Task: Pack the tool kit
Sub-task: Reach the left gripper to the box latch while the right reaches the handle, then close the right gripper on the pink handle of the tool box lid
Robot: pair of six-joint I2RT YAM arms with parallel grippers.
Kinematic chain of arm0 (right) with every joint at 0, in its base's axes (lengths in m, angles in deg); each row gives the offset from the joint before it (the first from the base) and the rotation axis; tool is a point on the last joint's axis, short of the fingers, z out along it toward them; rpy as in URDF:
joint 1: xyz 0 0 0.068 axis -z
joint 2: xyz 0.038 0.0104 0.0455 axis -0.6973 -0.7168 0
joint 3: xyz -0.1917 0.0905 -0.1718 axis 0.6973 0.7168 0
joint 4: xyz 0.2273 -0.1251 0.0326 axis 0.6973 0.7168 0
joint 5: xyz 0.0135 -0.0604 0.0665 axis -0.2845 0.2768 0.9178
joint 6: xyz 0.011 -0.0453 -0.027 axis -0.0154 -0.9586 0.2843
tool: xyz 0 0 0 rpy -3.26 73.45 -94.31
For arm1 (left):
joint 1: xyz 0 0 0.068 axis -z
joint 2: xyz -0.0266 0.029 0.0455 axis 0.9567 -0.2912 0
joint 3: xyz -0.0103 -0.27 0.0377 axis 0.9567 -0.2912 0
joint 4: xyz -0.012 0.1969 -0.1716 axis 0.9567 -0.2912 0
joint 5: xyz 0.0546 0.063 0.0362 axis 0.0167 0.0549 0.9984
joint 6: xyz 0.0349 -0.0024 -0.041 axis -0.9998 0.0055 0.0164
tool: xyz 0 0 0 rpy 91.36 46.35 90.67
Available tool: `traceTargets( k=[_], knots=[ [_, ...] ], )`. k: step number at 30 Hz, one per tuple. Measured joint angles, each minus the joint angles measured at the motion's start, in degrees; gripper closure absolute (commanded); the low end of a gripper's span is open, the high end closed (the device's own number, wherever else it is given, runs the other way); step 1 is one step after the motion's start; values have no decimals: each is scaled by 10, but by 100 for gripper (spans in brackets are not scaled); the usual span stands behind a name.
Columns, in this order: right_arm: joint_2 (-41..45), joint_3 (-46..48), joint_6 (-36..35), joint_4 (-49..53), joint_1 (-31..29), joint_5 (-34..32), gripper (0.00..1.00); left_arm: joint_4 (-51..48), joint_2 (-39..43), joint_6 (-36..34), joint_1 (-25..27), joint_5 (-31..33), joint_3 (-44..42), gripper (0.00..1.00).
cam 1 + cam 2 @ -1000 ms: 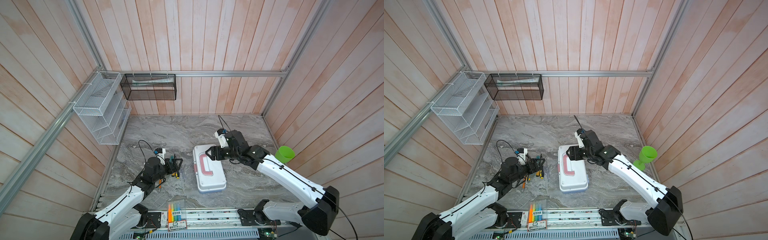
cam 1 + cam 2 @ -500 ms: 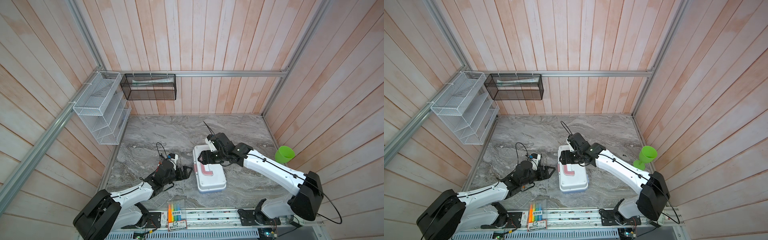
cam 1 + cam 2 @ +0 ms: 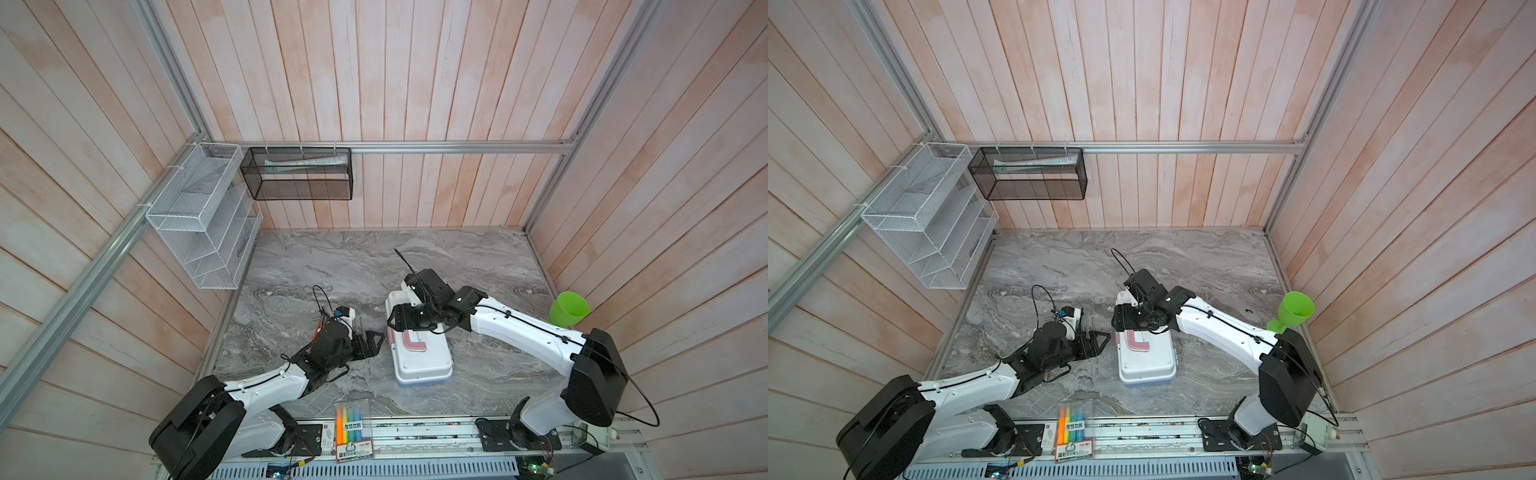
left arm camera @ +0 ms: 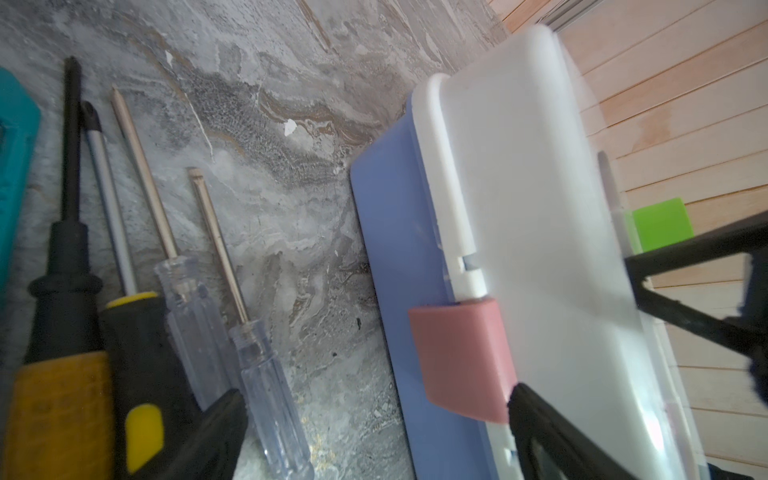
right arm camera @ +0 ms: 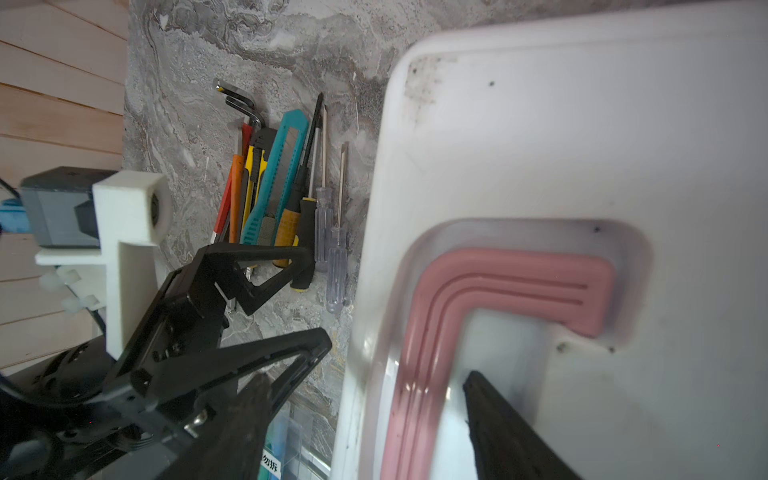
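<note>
The tool kit (image 3: 420,356) lies shut mid-table in both top views, its case (image 3: 1144,362) showing a white lid, pink handle (image 5: 494,286) and blue base (image 4: 399,257). My right gripper (image 3: 392,322) hangs open over the lid's left edge; in the right wrist view its jaws (image 5: 365,424) straddle that edge and the handle's long bar. My left gripper (image 3: 376,343) stands open against the case's left side, its jaws (image 4: 374,436) spanning the pink latch (image 4: 457,357). Screwdrivers (image 4: 249,332) and a teal knife (image 5: 276,178) lie on the table beside the case.
A clear pack of coloured highlighters (image 3: 352,419) lies at the front edge. A green cup (image 3: 569,307) stands by the right wall. On the left wall hangs a white wire rack (image 3: 203,216), with a black mesh basket (image 3: 297,174) on the back wall.
My left gripper has moved right, from over the loose tools to the case's side. My right gripper has slid left and nearer across the lid to its left edge.
</note>
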Motion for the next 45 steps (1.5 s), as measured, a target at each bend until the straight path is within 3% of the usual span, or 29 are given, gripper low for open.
traceTargets(
  k=[11,19,22,33,45],
  knots=[
    [2,20,9,-47,2,10,25,13,-44,-18,0,1,35,0],
    [60,123,30,-171,35,83,30,34,-99,-26,0,-6,60,0],
    [87,166,41,-219,48,111,40,30,-113,-27,-2,-5,74,0],
    [125,273,97,-396,96,226,51,2,-120,-33,-6,5,94,0],
    [181,322,112,-437,152,308,56,-13,-121,-36,3,3,103,0]
  ],
)
